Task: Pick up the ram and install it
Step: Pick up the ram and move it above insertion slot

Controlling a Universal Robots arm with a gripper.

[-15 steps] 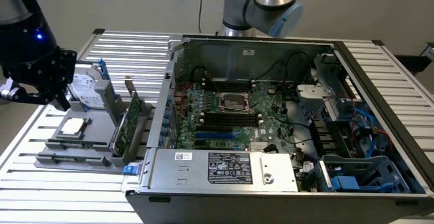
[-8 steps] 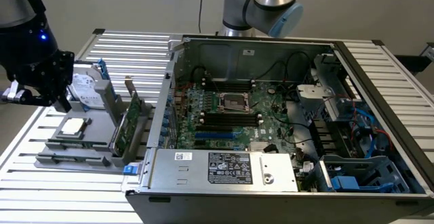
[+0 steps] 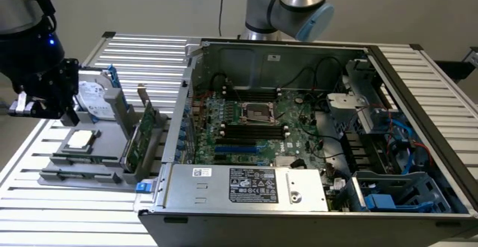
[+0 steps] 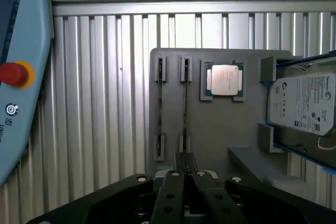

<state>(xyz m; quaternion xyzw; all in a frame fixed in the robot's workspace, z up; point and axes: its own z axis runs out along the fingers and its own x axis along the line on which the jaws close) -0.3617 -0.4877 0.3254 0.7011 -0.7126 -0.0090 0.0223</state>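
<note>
Hovering the tool [image 4: 185,160], pinched together and empty, above the ram [image 4: 185,103] standing on edge just beside the CPU [image 4: 223,80], so I'd say keep it square to that thin edge before gripping.

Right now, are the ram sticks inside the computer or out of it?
Out. Both ram sticks stand on edge in the gray holder, which sits outside the computer case.
</note>
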